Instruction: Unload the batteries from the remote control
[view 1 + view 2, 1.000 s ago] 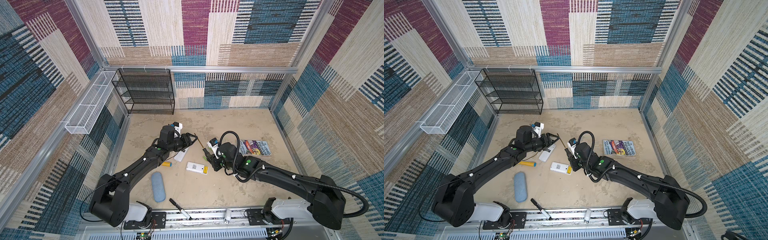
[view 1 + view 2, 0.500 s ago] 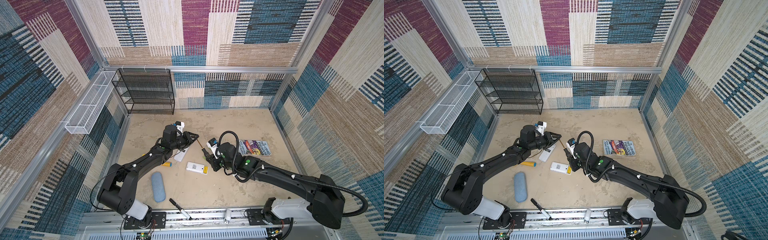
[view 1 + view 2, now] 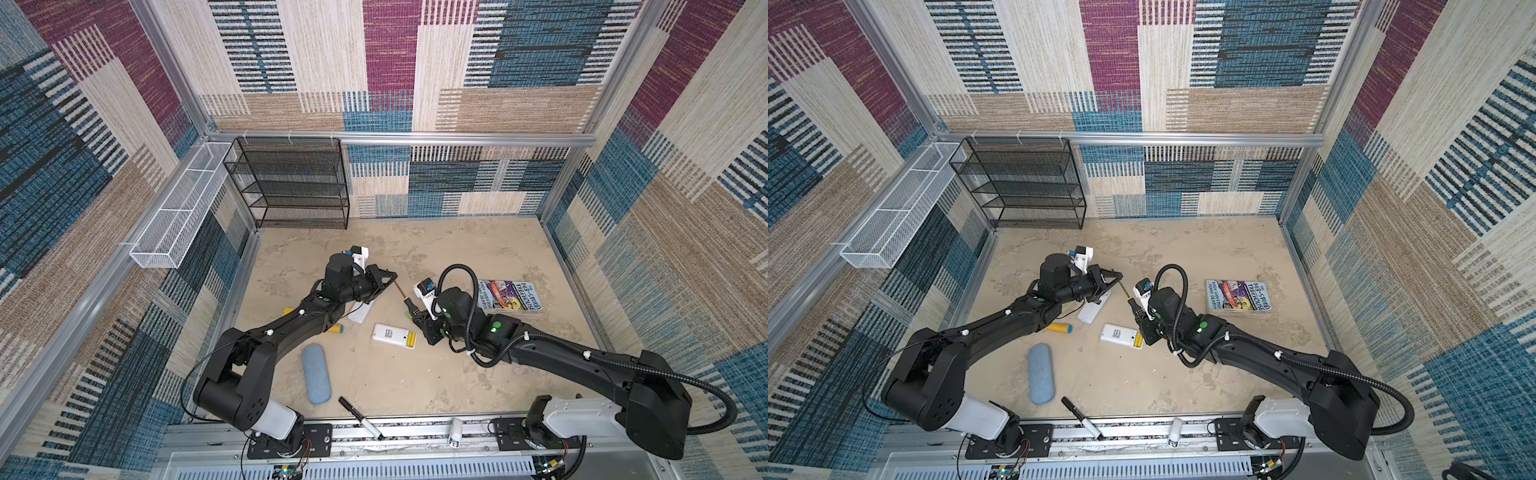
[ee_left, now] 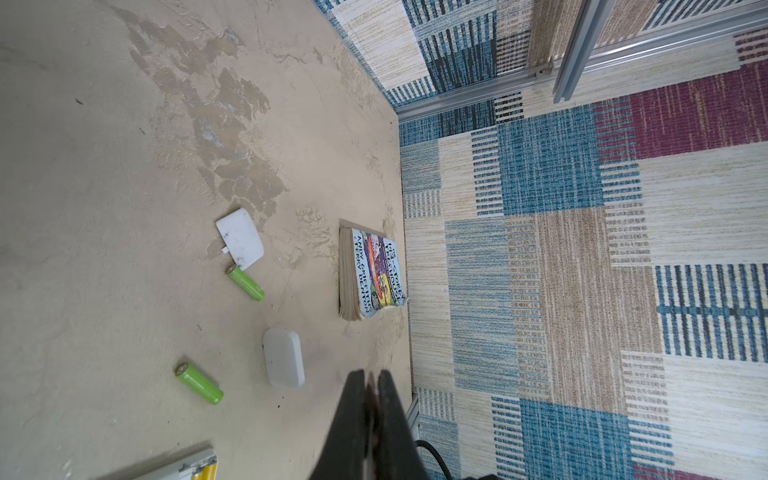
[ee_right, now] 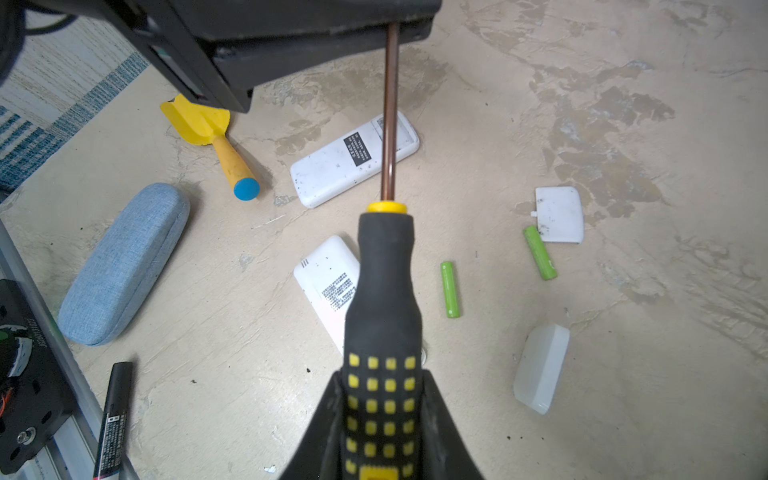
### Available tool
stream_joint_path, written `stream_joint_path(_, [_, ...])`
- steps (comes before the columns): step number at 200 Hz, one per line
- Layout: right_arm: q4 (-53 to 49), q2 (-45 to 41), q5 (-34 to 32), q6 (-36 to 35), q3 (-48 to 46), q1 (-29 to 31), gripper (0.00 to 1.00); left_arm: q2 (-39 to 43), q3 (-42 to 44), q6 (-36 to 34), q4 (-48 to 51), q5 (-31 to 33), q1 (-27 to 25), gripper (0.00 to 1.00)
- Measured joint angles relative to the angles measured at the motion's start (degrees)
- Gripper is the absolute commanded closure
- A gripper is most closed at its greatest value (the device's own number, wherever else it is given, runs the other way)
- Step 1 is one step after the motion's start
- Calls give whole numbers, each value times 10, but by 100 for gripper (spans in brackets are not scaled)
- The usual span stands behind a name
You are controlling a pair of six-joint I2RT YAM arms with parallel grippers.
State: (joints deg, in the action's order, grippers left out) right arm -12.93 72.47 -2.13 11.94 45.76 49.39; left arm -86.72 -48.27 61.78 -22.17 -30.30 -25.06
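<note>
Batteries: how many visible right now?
4. A green battery lies beside a white cover; a second green battery lies by the open remote, which holds two yellow batteries. Others may be hidden.

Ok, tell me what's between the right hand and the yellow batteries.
Nothing on the table lies between the right hand and the yellow batteries in the remote. But that hand is shut on the screwdriver, and the left hand pinches its shaft.
</note>
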Motion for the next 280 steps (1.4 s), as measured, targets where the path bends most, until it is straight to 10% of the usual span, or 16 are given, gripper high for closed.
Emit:
stream_joint_path(88, [129, -139, 16, -70, -99, -3, 14, 45, 20, 81, -30, 17, 3, 100])
stream_joint_path(280, [147, -132, 124, -98, -81, -69, 53, 64, 62, 209, -106, 31, 18, 100])
